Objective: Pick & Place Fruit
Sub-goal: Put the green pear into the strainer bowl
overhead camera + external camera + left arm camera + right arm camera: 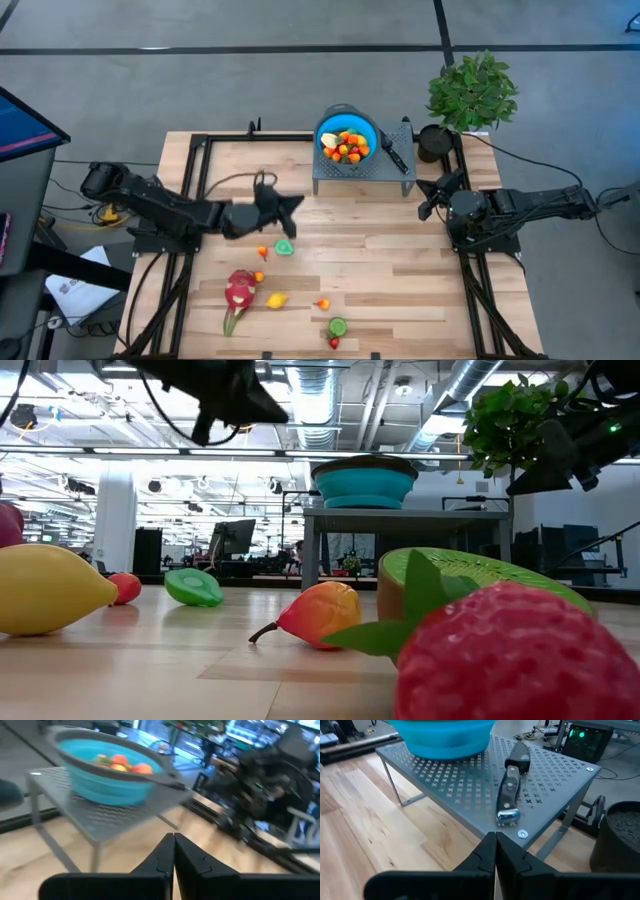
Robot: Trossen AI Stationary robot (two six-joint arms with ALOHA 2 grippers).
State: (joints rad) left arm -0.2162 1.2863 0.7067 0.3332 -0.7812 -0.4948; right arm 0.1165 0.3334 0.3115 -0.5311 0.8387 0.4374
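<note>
Loose toy fruit lies on the wooden table's near half. There is a pink-red dragon fruit, a yellow lemon, a green piece, a kiwi half, a strawberry and small orange pieces. A blue bowl on a grey metal stand holds several more fruits. My left gripper hangs shut and empty above the table, left of the stand, pointing toward the bowl. My right gripper is shut and empty by the stand's right end.
A black-handled knife lies on the stand to the right of the bowl. A potted plant stands at the far right corner. A black frame runs along the table's left, far and right edges. Bare wood lies between the two arms.
</note>
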